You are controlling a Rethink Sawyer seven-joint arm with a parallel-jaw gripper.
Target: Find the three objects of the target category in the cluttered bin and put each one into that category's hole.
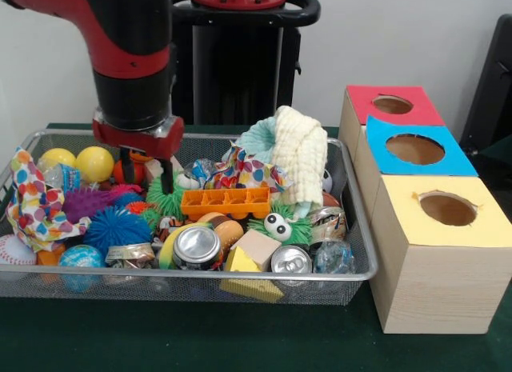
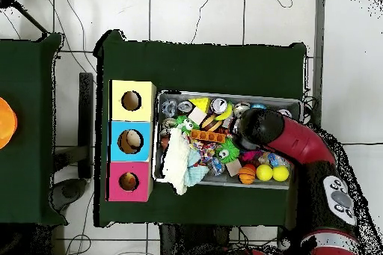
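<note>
Wire mesh bin (image 1: 362, 228), crammed with balls, cans, cloths and toys. Beside it, three wooden boxes: red-topped hole (image 1: 392, 105), blue-topped hole (image 1: 414, 149), yellow-topped hole (image 1: 447, 209).

The wire bin (image 1: 352, 228) is 1, and beside it stand 3 wooden boxes (image 1: 436, 260), each with 1 round hole: 1 red-topped, 1 blue-topped, 1 yellow-topped. In the bin show 2 yellow balls (image 1: 94, 162), 2 drink cans (image 1: 197, 246), 1 orange tray (image 1: 226, 202), 1 baseball (image 1: 14, 249), 1 blue spiky ball (image 1: 117, 228) and 1 cream cloth (image 1: 302, 152).
</note>
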